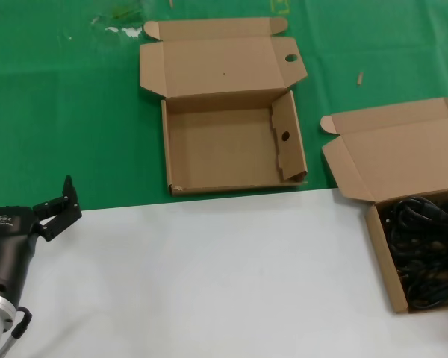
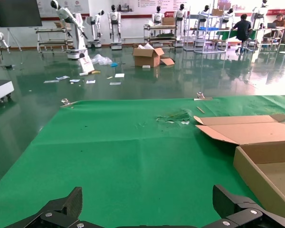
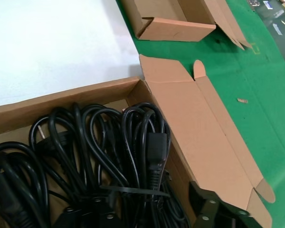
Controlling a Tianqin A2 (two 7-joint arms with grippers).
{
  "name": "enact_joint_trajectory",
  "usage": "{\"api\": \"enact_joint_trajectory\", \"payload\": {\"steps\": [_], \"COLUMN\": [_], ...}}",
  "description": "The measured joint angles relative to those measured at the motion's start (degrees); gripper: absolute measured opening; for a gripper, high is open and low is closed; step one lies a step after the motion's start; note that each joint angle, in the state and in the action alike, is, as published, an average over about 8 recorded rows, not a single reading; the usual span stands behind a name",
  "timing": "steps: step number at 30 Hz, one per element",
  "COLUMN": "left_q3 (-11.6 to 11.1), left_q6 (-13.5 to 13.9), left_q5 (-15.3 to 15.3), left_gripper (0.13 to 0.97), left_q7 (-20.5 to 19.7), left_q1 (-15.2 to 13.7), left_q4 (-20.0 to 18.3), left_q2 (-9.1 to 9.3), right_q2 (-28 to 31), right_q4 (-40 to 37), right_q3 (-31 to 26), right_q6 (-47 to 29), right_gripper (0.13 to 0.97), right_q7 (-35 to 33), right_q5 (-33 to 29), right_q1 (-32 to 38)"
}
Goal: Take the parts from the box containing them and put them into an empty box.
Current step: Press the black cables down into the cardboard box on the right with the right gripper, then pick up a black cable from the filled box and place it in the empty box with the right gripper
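Black coiled power cords (image 3: 109, 156) filled the plain-lidded brown cardboard carton (image 1: 358, 160) on the green-and-white tabletop (image 1: 209, 283); left tool (image 1: 56, 205) open, right tool (image 3: 218, 209) open.

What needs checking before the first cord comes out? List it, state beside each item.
1. Empty box has its lid open and its main bay bare: ok.
2. Box containing the parts has its lid folded back: ok.
3. Power cords are in reach of the right gripper, which hangs over their box: ok.
4. A single cord bundle is separable from the rest: cannot tell, the loops overlap.
5. Right gripper fingers are ready to close: ok, both fingers show, spread apart.
6. Left gripper is open and well clear of both boxes, at the near left: ok.
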Motion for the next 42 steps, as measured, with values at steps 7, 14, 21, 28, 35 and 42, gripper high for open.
{"api": "enact_joint_trajectory", "payload": {"steps": [7, 14, 21, 28, 35, 42], "left_q3": [0.0, 0.0, 0.0, 0.0, 0.0, 0.0], "left_q6": [0.0, 0.0, 0.0, 0.0, 0.0, 0.0], "left_q5": [0.02, 0.02, 0.02, 0.02, 0.01, 0.01], "left_gripper": [0.966, 0.966, 0.966, 0.966, 0.966, 0.966], "left_q7": [-0.02, -0.01, 0.0, 0.0, 0.0, 0.0], "left_q1": [0.0, 0.0, 0.0, 0.0, 0.0, 0.0], "left_q4": [0.0, 0.0, 0.0, 0.0, 0.0, 0.0], "left_q2": [0.0, 0.0, 0.0, 0.0, 0.0, 0.0], "right_q2": [0.23, 0.13, 0.63, 3.11, 4.56, -1.22], "right_q4": [0.42, 0.71, 1.94, 8.05, 18.63, 24.59], "right_q3": [-0.03, -0.39, -0.2, 4.61, 11.83, 4.23], "right_q6": [0.34, 0.59, 1.01, 2.16, 3.15, 2.96], "right_gripper": [0.446, 0.32, 0.27, 0.212, 0.207, 0.206], "right_q7": [-0.38, -0.62, -0.03, 2.77, 7.67, 11.6], "right_q5": [0.57, 0.86, 1.03, 1.57, 0.51, -8.28], "right_q1": [-0.86, -1.4, -2.2, -7.02, -12.99, -5.0]}}
